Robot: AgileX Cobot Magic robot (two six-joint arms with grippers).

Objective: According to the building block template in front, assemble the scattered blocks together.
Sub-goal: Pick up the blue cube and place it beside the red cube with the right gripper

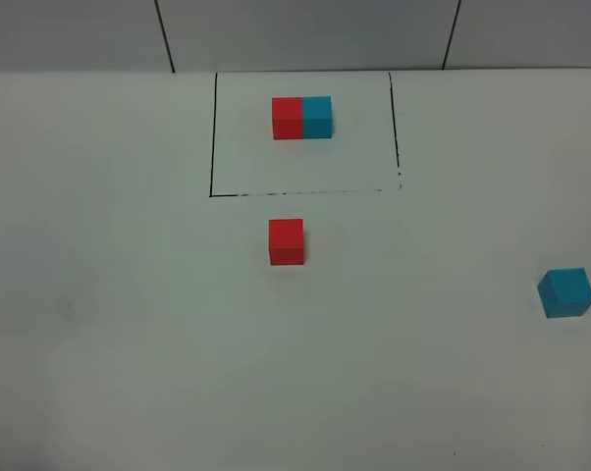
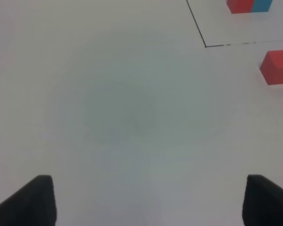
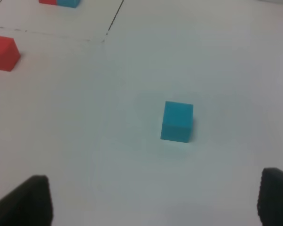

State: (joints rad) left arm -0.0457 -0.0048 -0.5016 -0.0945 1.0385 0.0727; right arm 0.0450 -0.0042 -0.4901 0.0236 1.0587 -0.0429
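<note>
The template, a red cube joined to a cyan-blue cube, sits inside a thin black drawn rectangle at the back of the table. It shows partly in the left wrist view and the right wrist view. The loose red cube stands just in front of the frame. The loose cyan-blue cube lies far right, turned slightly. Neither gripper shows in the exterior view. My left gripper is open and empty over bare table. My right gripper is open and empty, short of the blue cube.
The white table ends at a back edge against a grey wall with dark seams.
</note>
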